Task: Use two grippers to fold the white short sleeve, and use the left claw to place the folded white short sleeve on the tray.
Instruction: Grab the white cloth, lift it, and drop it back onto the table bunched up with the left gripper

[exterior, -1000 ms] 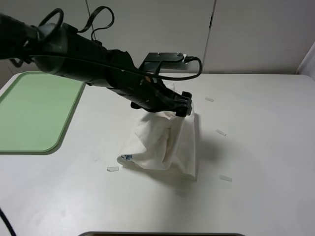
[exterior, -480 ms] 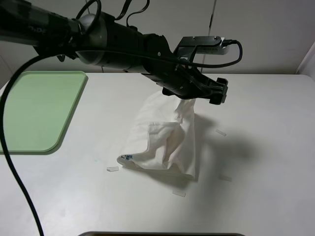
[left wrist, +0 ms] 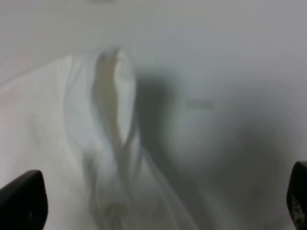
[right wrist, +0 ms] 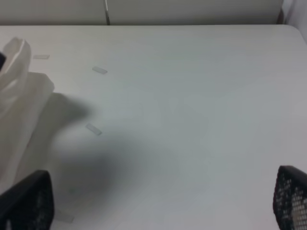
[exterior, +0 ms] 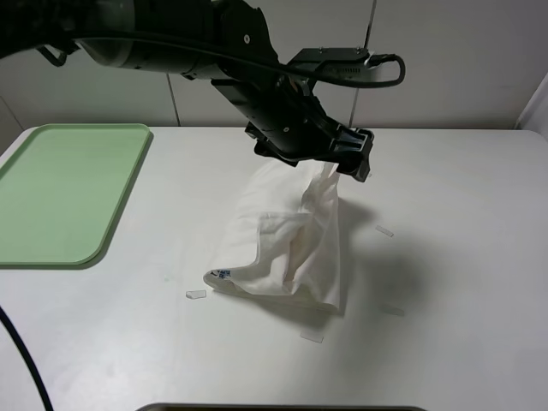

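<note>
The white short sleeve point(exterior: 291, 248) lies bunched in the middle of the table, with its blue logo point(exterior: 221, 275) at the front left. One part rises in a peak right under my left gripper point(exterior: 351, 163), which hovers above the shirt's far right. In the left wrist view the left gripper point(left wrist: 158, 201) has its fingertips point(left wrist: 21, 199) wide apart, with a ridge of the shirt point(left wrist: 112, 105) between and beyond them. The pale-green tray point(exterior: 51, 188) sits at the far left, with nothing on it. My right gripper point(right wrist: 158, 201) is open and empty over bare table, beside the shirt point(right wrist: 19, 96).
Small paper scraps lie on the white table around the shirt: one at the front left point(exterior: 196, 294), one to the right point(exterior: 384, 231), and two at the front right point(exterior: 392, 311). The black left arm point(exterior: 171, 51) spans the far left of the table.
The left arm rose from low on the shirt and swung right. In the last half second it shifted slightly left.
</note>
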